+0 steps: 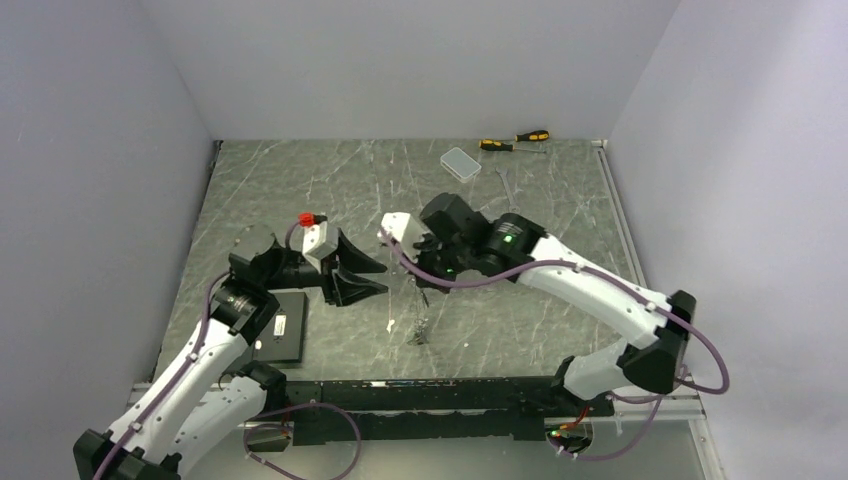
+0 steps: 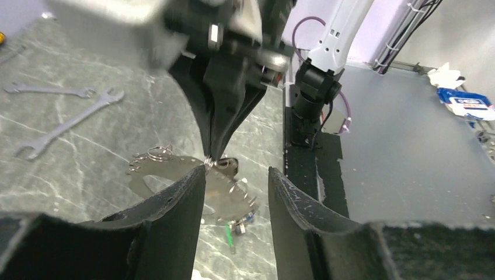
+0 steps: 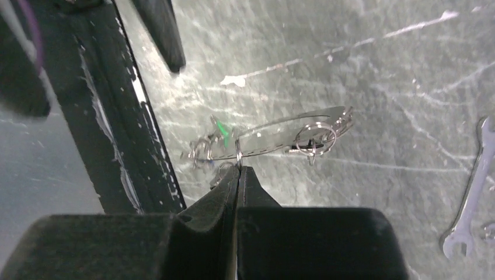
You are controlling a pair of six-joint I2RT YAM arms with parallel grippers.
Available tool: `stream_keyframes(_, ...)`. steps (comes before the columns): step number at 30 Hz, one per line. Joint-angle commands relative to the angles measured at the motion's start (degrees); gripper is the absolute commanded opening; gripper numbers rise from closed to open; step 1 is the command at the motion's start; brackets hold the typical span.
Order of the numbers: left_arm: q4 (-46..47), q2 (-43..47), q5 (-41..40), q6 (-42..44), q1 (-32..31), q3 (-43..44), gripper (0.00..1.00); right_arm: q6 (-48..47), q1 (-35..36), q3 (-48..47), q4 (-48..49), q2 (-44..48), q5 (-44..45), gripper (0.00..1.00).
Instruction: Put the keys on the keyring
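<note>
My right gripper (image 1: pixel 424 289) points down over the middle of the table and is shut (image 3: pixel 239 168) on a small split ring of the keyring (image 3: pixel 292 131). The keyring is a large thin silver loop carrying several small rings, and it hangs edge-on just above the table. The keys (image 1: pixel 418 332) cluster at its low end, with a green tag (image 3: pixel 220 127) and a blue one (image 2: pixel 249 216) showing. My left gripper (image 1: pixel 372 275) is open and empty just left of the right gripper. In the left wrist view its fingertips (image 2: pixel 198 175) frame the keyring (image 2: pixel 222 192) without touching it.
Two silver wrenches (image 2: pixel 64 119) lie on the marbled table; one shows in the right wrist view (image 3: pixel 473 192). A clear plastic box (image 1: pixel 460 162) and yellow-black screwdrivers (image 1: pixel 515 140) lie at the back. A black flat block (image 1: pixel 283 327) lies by the left arm. A black rail (image 1: pixel 420 395) runs along the near edge.
</note>
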State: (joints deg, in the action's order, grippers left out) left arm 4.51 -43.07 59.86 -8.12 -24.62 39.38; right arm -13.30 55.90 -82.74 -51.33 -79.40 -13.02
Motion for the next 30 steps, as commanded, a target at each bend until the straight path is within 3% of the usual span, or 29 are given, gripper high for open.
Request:
stream_keyframes(1,-4.35,-1.82,-2.51,5.08,-3.42,2.20,0.49,0.18,1.67,-3.20,-5.02,-2.13,7.24,0.00)
stream_keyframes(6,-7.94,-2.43,-3.35,7.41,-6.01,2.81,0.51,-0.94,1.67,0.89,2.44,2.94,-0.20,0.00)
stream_keyframes(17,-4.97,-3.93,-0.82,5.07,-6.88,2.31,0.50,-3.18,1.93,2.65,5.49,5.60,-9.92,0.00)
stream_keyframes(30,-2.23,-5.73,-0.27,4.16,-8.75,2.90,0.45,-2.97,2.93,1.53,7.90,4.50,-11.55,0.00)
